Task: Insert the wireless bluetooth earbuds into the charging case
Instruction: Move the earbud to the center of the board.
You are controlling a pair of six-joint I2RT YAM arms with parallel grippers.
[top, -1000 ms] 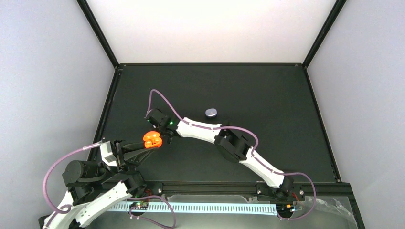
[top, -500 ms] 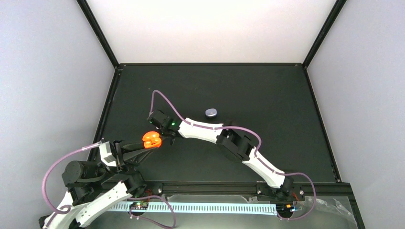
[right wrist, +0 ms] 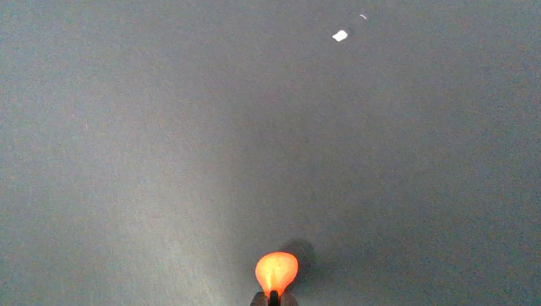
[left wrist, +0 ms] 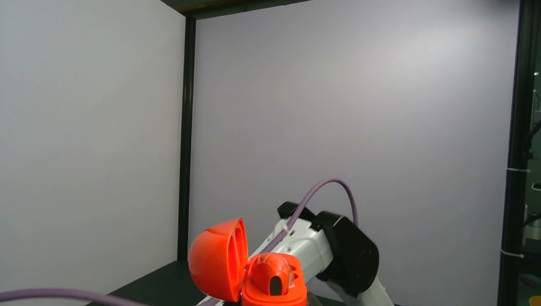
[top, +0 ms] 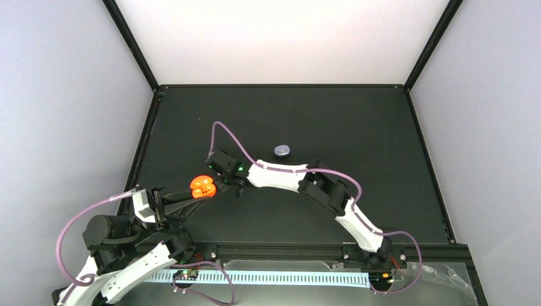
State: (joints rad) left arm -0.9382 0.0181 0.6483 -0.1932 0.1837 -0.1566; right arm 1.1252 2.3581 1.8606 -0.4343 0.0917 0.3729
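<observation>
The left gripper [top: 200, 192] is clamping an orange clamshell [left wrist: 245, 274] between its closed fingers and holding it up over the near-left part of the table [top: 383, 127], not far in front of its own base. The clamshell is standing open: its lid [left wrist: 215, 258] is hanging tilted to the left on the hinge in the left wrist view, and a rounded orange piece [left wrist: 273, 277] with a dark spot is sitting in the base. The right arm [top: 287, 175] is reaching across from the right, with its wrist just beside the clamshell on the right side. The right gripper [right wrist: 273, 297] is pinching a small orange bit [right wrist: 276, 270] between its closed tips; the bit is sticking out beyond the fingers and hanging above the table, throwing a faint shadow just to its right. A tiny white fleck [right wrist: 340, 35] is lying on the table far ahead of it in the right wrist view. A small lavender-grey oval is resting on the table near the middle, behind the right forearm and well apart from both grippers and from the clamshell.
</observation>
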